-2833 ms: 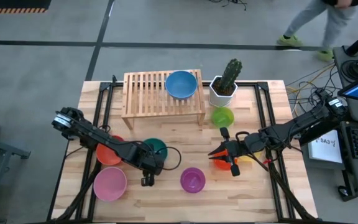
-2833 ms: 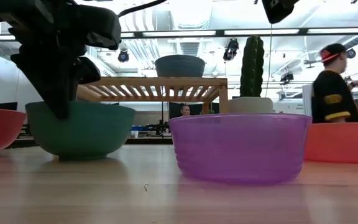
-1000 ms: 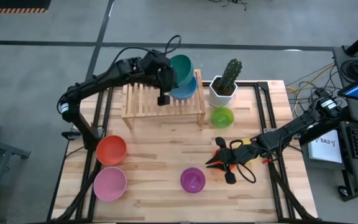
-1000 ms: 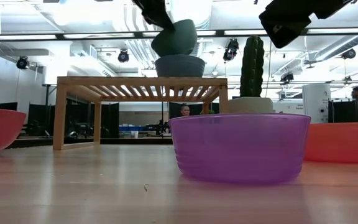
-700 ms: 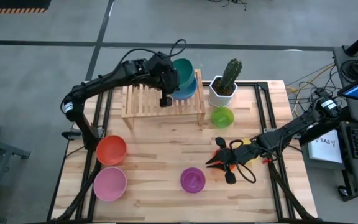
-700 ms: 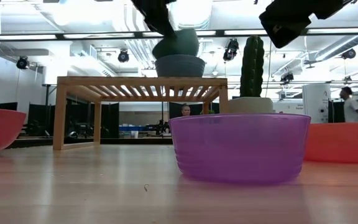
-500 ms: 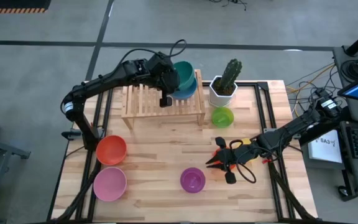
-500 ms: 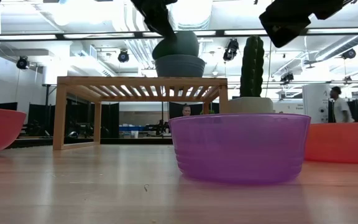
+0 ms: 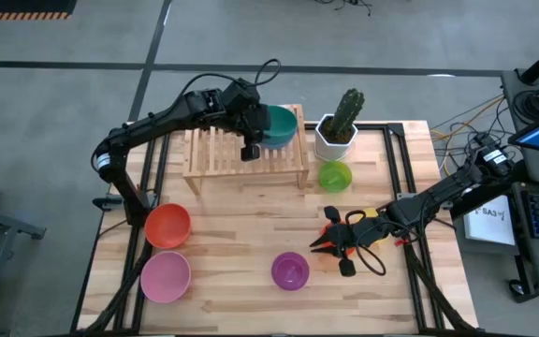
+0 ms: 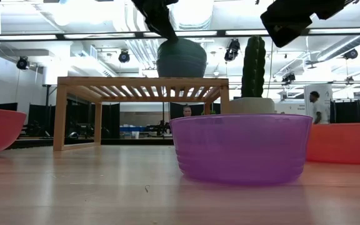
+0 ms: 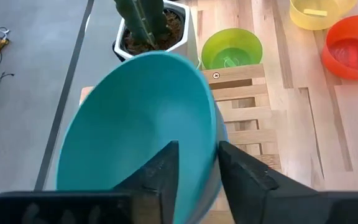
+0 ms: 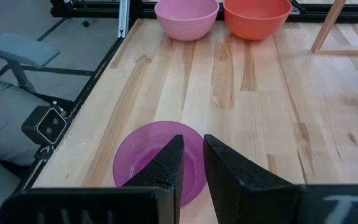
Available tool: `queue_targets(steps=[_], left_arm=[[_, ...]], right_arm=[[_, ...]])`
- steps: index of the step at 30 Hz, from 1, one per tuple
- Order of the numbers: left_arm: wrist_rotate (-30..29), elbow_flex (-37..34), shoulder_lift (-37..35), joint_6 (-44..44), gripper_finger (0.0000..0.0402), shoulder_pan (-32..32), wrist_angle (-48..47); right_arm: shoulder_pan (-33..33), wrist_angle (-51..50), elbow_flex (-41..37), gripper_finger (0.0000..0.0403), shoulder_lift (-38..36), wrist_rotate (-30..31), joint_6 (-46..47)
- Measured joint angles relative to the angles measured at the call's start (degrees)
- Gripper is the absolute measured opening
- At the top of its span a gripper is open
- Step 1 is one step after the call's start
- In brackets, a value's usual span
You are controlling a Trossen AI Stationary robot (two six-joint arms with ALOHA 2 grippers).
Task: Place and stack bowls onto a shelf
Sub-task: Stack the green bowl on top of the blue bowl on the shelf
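**Q:** Nearest, farthest out in front of the shelf (image 9: 218, 140)?

**A:** Purple bowl (image 9: 290, 271), upright on the tabletop, well apart from the shelf. Right gripper (image 9: 330, 245) hovering well above the table, off the bowl's shelf side toward the cactus end, fingers at a narrow gap, nothing between them.

**Q:** And level with the purple one?

**A:** Pink bowl (image 9: 166, 277), well out from the shelf's end away from the cactus pot (image 9: 337, 139). Red-orange bowl (image 9: 167, 226) a step closer to the shelf, nearly touching the pink.

**Q:** Under the right arm?

**A:** Orange bowl (image 11: 353, 46) and yellow bowl (image 11: 319, 12), side by side, in front of the shelf off its cactus end. Largely hidden from above, plain in the left wrist view.

**Q:** Closer in?

**A:** Lime green bowl (image 9: 335, 175), just beside the shelf's front corner at the cactus end, still on the table.

**Q:** On the shelf itself?

**A:** Teal bowl (image 9: 279, 124), seated in the blue bowl (image 10: 181, 70) at the cactus end of the slatted top. Left gripper (image 11: 199, 168) astride the teal rim, one finger inside and one outside, parted slightly with slack around the rim, so apparently letting go.

**Q:** Progress, then?

**A:** Judged about a quarter done. Two of eight bowls on the shelf, one stack begun. Six left on the table, with the rest of the slatted top bare. Likely next: purple bowl, given the right gripper's position.
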Motion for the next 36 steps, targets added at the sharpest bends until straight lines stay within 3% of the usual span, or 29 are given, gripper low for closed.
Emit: queue_targets(steps=[5,10,25,36], left_arm=[[-0.04,0.0,-0.67,-0.04,0.0136,-0.24,-0.02],[0.0,0.0,-2.59,0.07,0.0141,-0.44,0.03],[0.0,-6.24,-2.73,-2.74,0.002,-0.41,5.24],[-0.07,-6.75,-3.04,-4.94,0.0001,-0.48,5.31]], right_arm=[[0.0,0.01,0.0,0.0052,0.0,0.02,0.0],[0.0,-0.01,0.0,0.0052,0.0,0.02,-0.05],[-0.03,0.01,0.05,0.0052,0.0,0.05,-0.61],[-0.04,0.02,0.07,0.0052,0.0,0.08,-0.46]])
